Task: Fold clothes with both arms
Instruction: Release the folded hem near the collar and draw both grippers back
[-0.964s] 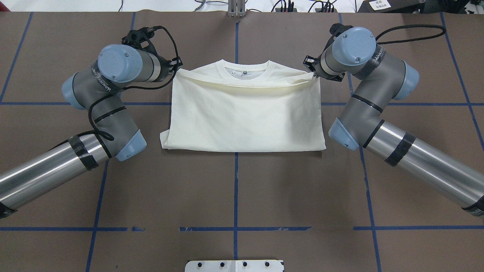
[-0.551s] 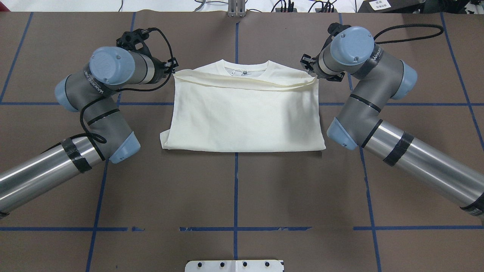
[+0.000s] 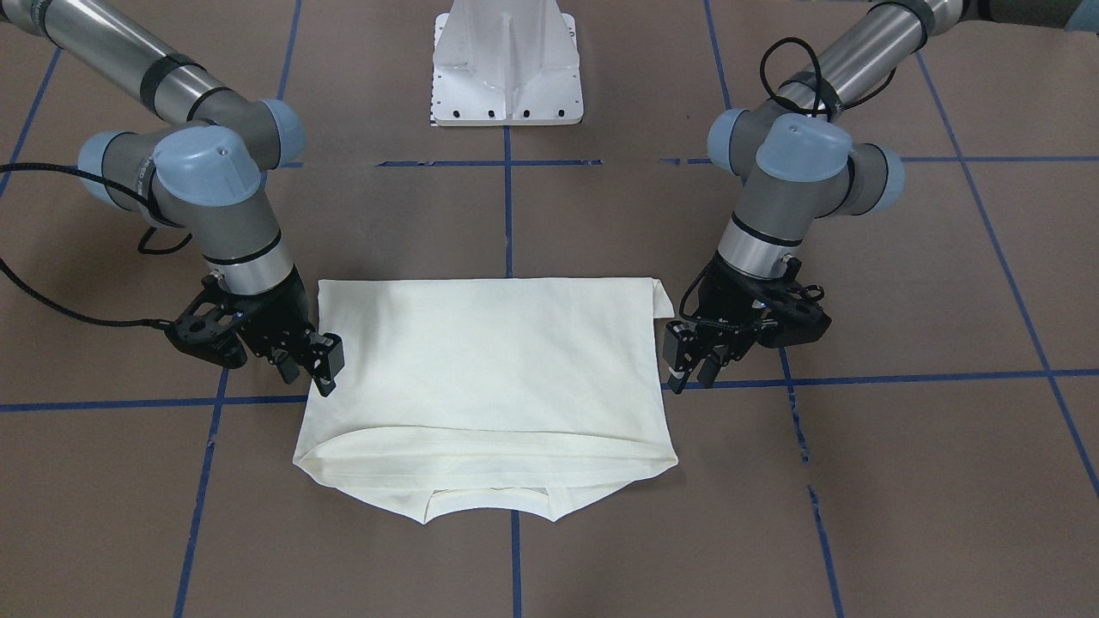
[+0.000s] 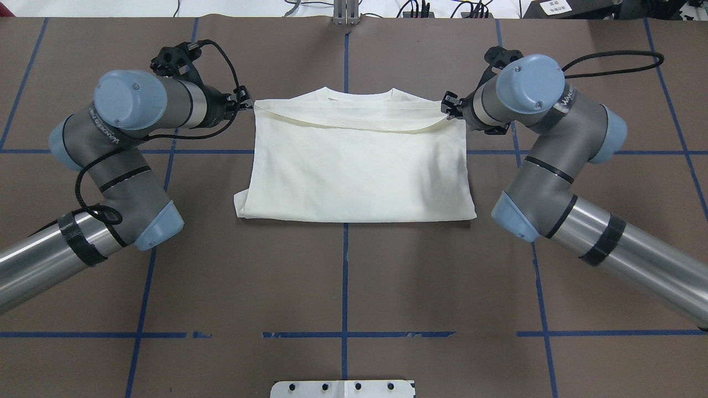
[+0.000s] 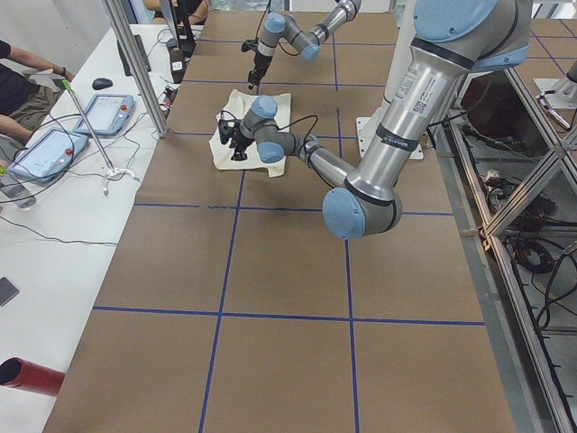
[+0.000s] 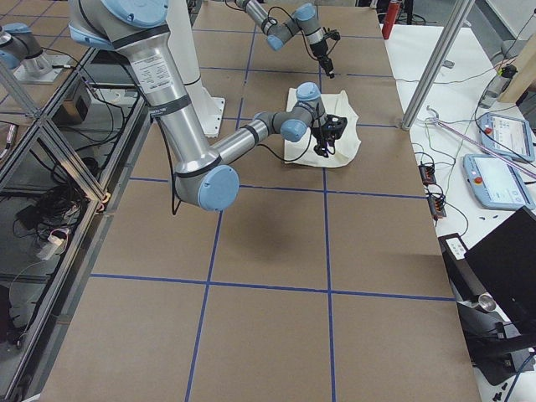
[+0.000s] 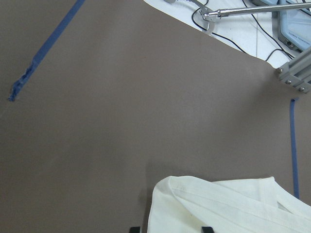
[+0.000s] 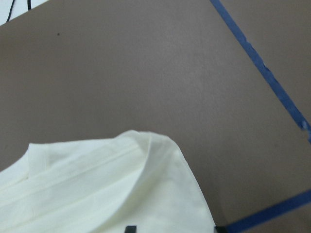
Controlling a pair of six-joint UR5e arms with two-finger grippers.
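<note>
The cream shirt (image 4: 359, 171) lies folded in half on the brown table, plain side up. Its hem reaches the far end, and only a strip of the collar (image 3: 489, 502) peeks out beyond it. My left gripper (image 4: 241, 105) hangs open just off the hem's left corner, raised above the cloth; the front-facing view shows it (image 3: 691, 373) with its fingers apart. My right gripper (image 4: 449, 105) is open beside the hem's right corner and also shows apart (image 3: 311, 371). Each wrist view looks down on a free shirt corner (image 7: 218, 208) (image 8: 97, 194).
The white pedestal base (image 3: 506, 69) stands at the robot's side of the table. Blue tape lines (image 4: 345, 276) grid the brown surface. In the left side view a white side table with tablets (image 5: 45, 149) and a seated person's arm (image 5: 18, 86) lie beyond the far edge.
The hem has moved farther over the collar and now lies flat. Both grippers, which were at the hem corners, have come off the cloth, the left drawing outward and the right back toward the robot's side.
</note>
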